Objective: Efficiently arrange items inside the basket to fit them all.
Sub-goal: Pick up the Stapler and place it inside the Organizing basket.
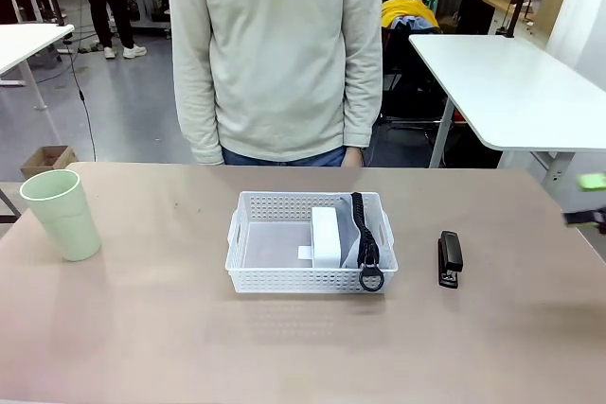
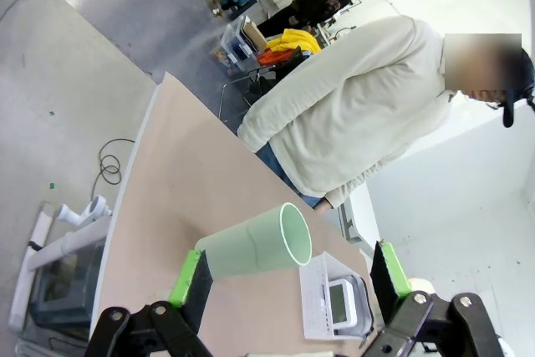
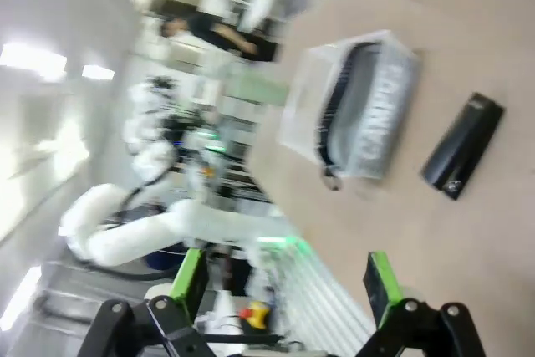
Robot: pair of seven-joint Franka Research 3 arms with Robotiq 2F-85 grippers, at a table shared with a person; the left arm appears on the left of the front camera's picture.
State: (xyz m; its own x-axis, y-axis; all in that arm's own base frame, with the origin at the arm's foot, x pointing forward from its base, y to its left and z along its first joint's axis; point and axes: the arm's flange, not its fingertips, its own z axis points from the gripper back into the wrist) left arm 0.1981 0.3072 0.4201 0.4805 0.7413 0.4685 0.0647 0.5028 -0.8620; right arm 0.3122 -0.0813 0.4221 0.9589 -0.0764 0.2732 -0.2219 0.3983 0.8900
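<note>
Beige-brown table (image 1: 142,328) carrying everything; person in cream sweater (image 1: 275,54) standing at far edge. White perforated basket (image 1: 248,276) sitting mid-table. Grey pouch (image 1: 350,229) lying along basket's right wall, black strap (image 1: 365,238) hanging over near rim; pale lettering on its side, in right wrist view, too blurred to read. Pale green cup (image 1: 62,214) standing upright near table's left edge, well apart. White box (image 1: 326,237) resting inside basket, touching pouch. Black stapler (image 1: 450,258) lying on table near basket's right side. Left gripper (image 2: 288,273) hovering wide open, gripping nothing. Right gripper (image 3: 284,277) spreading fully, empty.
</note>
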